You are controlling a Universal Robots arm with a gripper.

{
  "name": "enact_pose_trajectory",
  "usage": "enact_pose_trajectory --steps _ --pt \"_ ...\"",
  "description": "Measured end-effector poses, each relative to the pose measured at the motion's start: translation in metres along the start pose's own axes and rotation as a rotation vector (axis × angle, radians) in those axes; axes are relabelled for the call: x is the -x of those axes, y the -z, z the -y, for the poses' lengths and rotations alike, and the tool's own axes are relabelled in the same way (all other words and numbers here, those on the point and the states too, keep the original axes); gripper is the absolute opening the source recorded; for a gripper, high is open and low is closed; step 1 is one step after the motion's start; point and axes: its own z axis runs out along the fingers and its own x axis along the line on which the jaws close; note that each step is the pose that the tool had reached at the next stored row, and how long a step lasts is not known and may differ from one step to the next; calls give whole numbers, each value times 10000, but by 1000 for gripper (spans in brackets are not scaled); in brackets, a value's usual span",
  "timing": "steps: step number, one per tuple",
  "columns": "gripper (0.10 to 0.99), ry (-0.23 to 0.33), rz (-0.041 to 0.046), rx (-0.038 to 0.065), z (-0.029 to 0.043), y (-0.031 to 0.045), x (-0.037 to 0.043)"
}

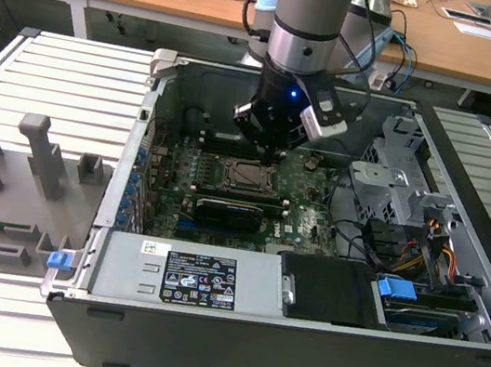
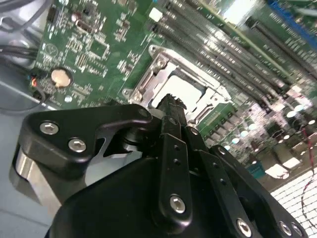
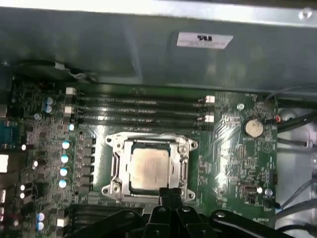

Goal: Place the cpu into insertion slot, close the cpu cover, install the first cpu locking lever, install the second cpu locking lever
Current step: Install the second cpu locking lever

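The cpu (image 3: 147, 168) lies flat in the insertion slot (image 3: 112, 187), its pale metal top showing through the cutout of the cpu cover (image 3: 148, 145). The cover is down over the chip. In the second wrist view the cpu (image 2: 187, 91) and the cover's silver frame (image 2: 159, 63) sit just beyond my fingertips. My gripper (image 3: 169, 194) hovers at the socket's edge, fingers pressed together with nothing between them. In the exterior view the gripper (image 1: 267, 154) hangs right above the socket (image 1: 248, 177) inside the open computer case.
Long black memory slots (image 3: 138, 111) run beside the socket, close under the case wall (image 3: 148, 54). A coin battery (image 3: 253, 127) sits on the green board. A black card (image 1: 230, 209), power supply (image 1: 201, 280), drive cage (image 1: 387, 184) and cables (image 1: 423, 251) crowd the case.
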Motion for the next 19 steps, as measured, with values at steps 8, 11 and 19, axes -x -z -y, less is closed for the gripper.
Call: enact_pose_trajectory --steps 8,11,19 --pt "110 -7 23 439 270 14 -14" --pt "110 -7 23 440 316 19 -16" --pt "110 -7 24 455 431 30 -22"
